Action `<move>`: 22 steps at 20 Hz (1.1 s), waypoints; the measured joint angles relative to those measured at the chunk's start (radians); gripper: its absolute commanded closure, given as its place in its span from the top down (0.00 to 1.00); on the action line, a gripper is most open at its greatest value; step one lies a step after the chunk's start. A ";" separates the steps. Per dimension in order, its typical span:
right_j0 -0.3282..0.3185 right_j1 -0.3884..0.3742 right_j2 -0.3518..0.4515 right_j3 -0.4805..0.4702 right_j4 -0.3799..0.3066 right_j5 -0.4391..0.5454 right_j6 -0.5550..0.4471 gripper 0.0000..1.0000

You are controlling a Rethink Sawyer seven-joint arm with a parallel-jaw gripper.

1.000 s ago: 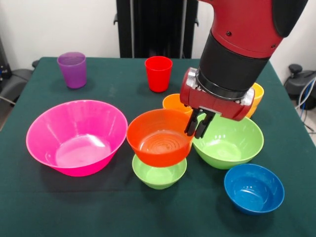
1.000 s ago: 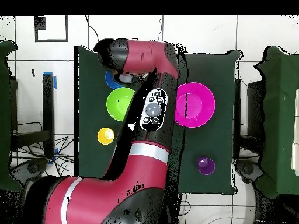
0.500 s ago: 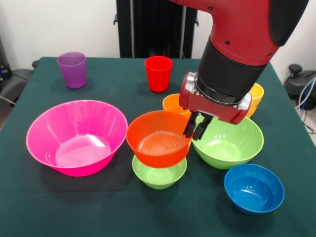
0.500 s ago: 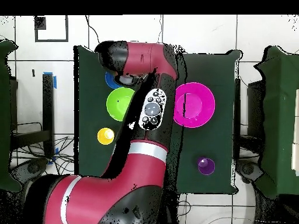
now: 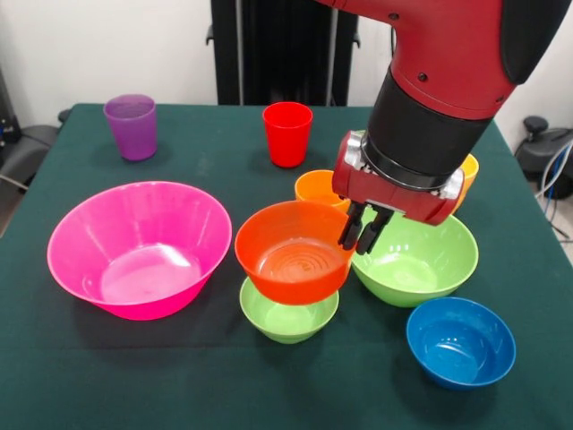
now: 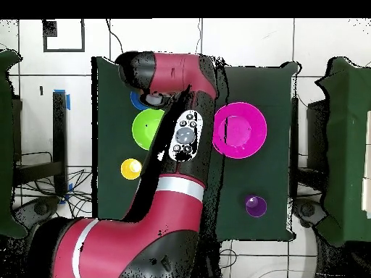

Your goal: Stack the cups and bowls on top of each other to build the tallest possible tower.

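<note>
The jaws are pinched shut on the rim of the red-orange bowl (image 5: 293, 252), which opens upward, slightly tilted, over the small green bowl (image 5: 288, 313) below.

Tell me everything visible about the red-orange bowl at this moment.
The red-orange bowl is a round, glossy plastic bowl with faint concentric rings on its inner floor. It is empty and held in the air above the small lime green bowl. The tool is shut on its rim on the side nearest the large green bowl. The orange cup stands just behind it.
</note>
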 measured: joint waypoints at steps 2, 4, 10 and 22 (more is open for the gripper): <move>0.000 0.001 0.000 0.000 0.000 0.000 0.000 0.00; 0.001 0.002 -0.001 0.000 0.000 0.000 0.000 0.00; 0.001 0.006 -0.003 0.000 0.000 -0.002 0.000 0.00; 0.001 0.052 -0.003 0.000 0.000 -0.036 0.000 0.00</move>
